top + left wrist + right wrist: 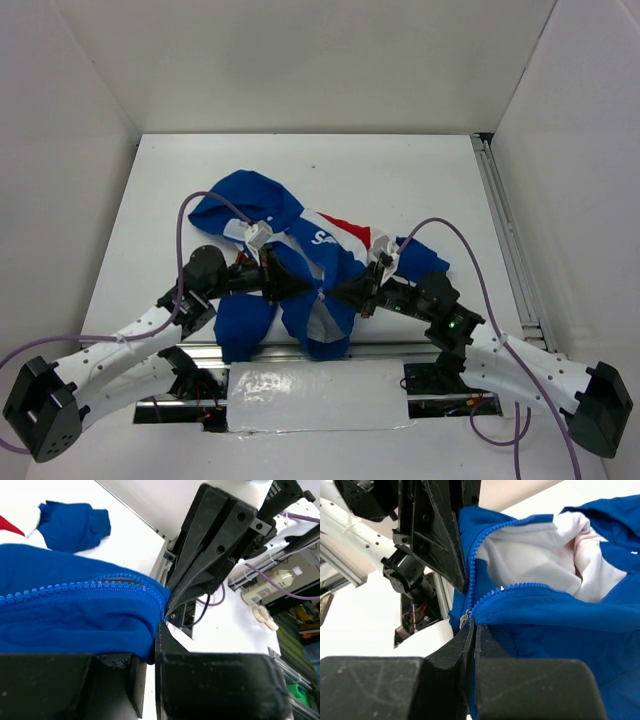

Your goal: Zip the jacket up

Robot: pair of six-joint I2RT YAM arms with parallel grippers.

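Little of the zipping is judged done: the zip (470, 575) is seen parted almost down to the hem, with the white lining (535, 555) exposed. The jacket (300, 250) is found crumpled at the near middle of the worktop (400, 170). Its blue hem is pinched by the left claw (155, 645) and the right claw (471, 630), each closed on cloth beside the teeth

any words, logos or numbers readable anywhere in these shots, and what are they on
"SA": the only letters I can make out of the white lettering on the jacket, seen in the top view. The rest is lost in folds and too small to read.
Left wrist view: a printed label on a bottle, too small to read. Right wrist view: no text, labels or numbers visible.
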